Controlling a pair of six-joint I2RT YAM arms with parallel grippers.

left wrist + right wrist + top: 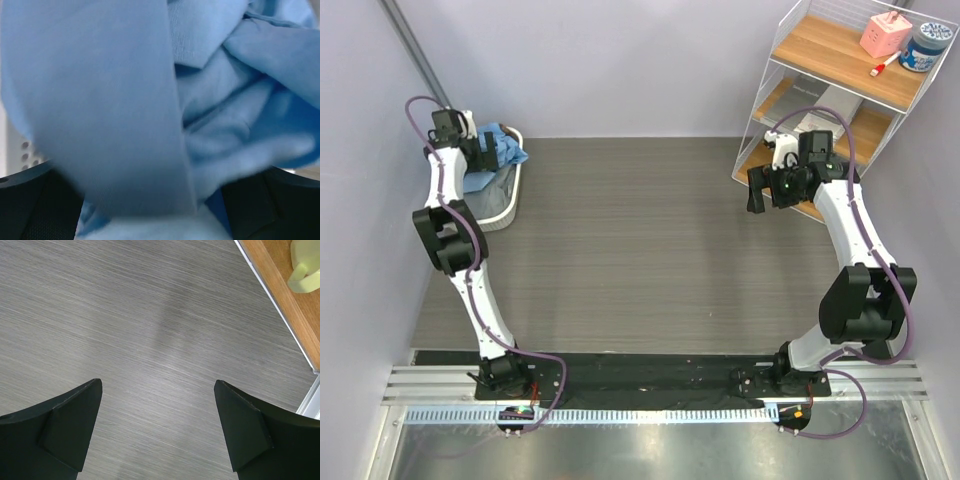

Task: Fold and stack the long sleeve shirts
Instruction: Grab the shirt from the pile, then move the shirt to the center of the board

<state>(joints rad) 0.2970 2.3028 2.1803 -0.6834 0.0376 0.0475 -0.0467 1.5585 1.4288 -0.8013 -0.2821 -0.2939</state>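
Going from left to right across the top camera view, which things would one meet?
White perforated plastic basket holding the light blue cloth shirt → bare grey wood-grain table → open right gripper with black fingers → pink box → blue and white round jar.

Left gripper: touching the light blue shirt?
Touching. Left wrist view: light blue shirt bunches between the fingers of the open left gripper, covering their inner edges.
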